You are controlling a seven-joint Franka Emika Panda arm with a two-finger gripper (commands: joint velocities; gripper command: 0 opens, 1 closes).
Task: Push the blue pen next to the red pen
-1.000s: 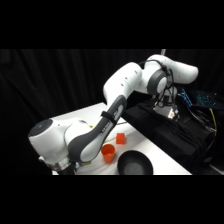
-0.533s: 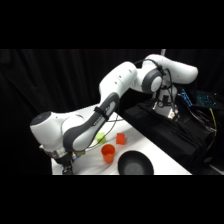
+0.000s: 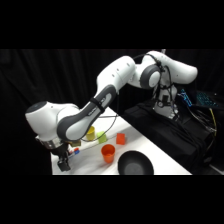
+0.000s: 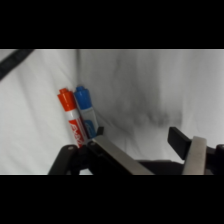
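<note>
The arm has swung further left and higher than half a second ago, its gripper (image 3: 63, 164) now at the tabletop's (image 3: 95, 162) left edge, jaws spread wide. The blue pen (image 4: 86, 111) lies side by side with the red pen (image 4: 70, 116), touching it.

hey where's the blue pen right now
In the wrist view the blue pen lies on the white table at the picture's left, side by side with the red pen, just beyond the gripper and its open fingers.
</note>
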